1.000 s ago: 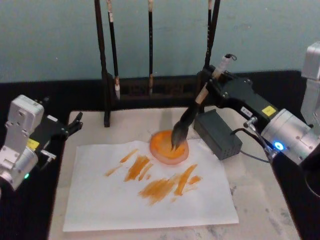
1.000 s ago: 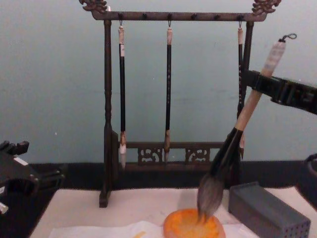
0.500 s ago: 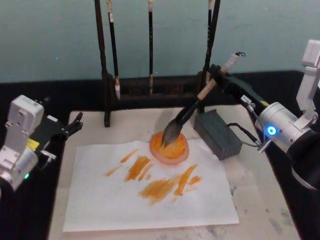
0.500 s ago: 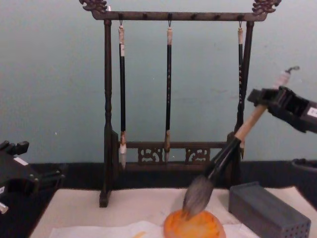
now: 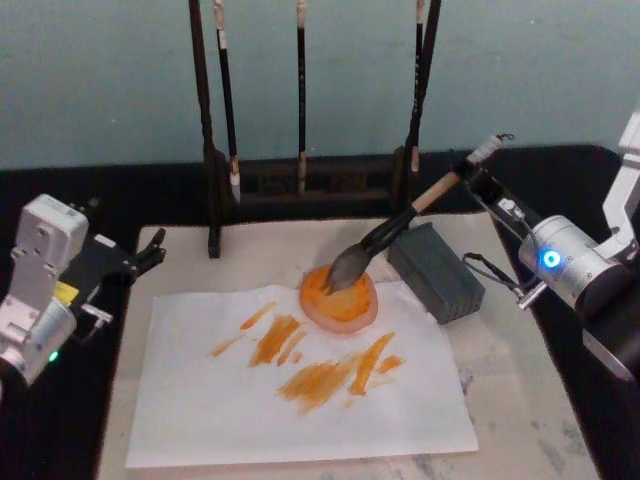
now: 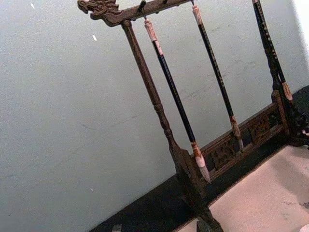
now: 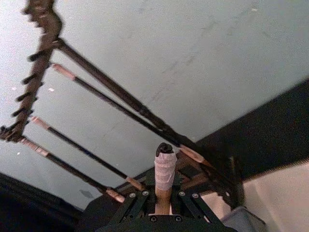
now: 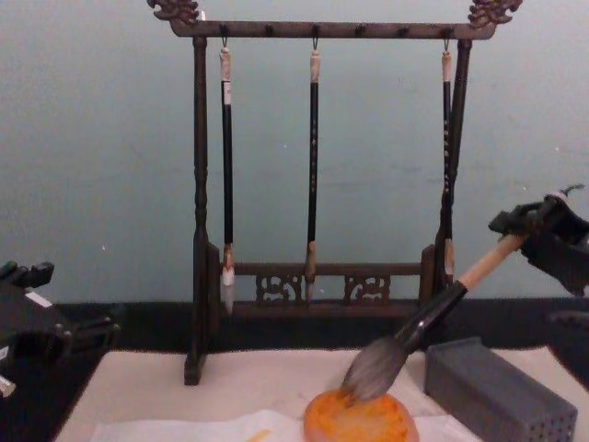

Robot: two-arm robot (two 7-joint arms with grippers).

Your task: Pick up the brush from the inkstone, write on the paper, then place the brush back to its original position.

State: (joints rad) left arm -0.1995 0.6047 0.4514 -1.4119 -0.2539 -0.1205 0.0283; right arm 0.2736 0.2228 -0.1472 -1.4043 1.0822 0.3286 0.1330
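The right gripper (image 5: 468, 180) clamps its jaws on the pale handle of the brush (image 5: 392, 234) close to the corded end, at about 2 o'clock from the inkstone (image 5: 340, 298); the brush leans low, its grey bristle tip touching the orange dish and its handle running up toward 2 o'clock, just beside the grey block (image 5: 437, 272); the inkstone sits at the 1 o'clock corner of the paper (image 5: 300, 410), which bears orange strokes; the left gripper (image 5: 150, 250) hangs off the 10 o'clock corner of the cream mat (image 5: 520, 400), jaws apart, holding nothing.
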